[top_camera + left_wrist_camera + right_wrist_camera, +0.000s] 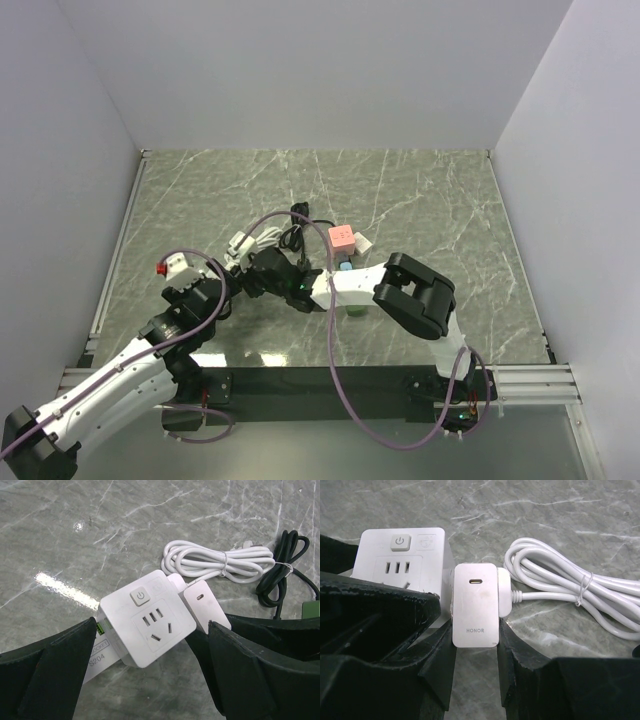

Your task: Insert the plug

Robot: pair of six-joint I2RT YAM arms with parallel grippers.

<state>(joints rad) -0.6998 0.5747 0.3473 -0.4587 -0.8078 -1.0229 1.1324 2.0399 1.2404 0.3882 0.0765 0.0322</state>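
A white cube socket (147, 622) with a power button lies on the marble table, also in the right wrist view (400, 560) and the top view (240, 244). A flat white HONOR charger plug (475, 605) stands against the cube's right side face; it also shows in the left wrist view (202, 602). My right gripper (475, 640) is shut on this plug, one finger on each edge. My left gripper (152, 626) is open, its fingers (55, 670) straddling the cube's near part; its left tip is at the cube's corner. I cannot tell how deep the plug sits.
The socket's own white coiled cable (220, 562) lies just behind it, with a bundled black cable (282, 565) to the right. A pink block (342, 237) and a green object (350, 308) sit near my right arm. A white label (100, 655) lies under the cube.
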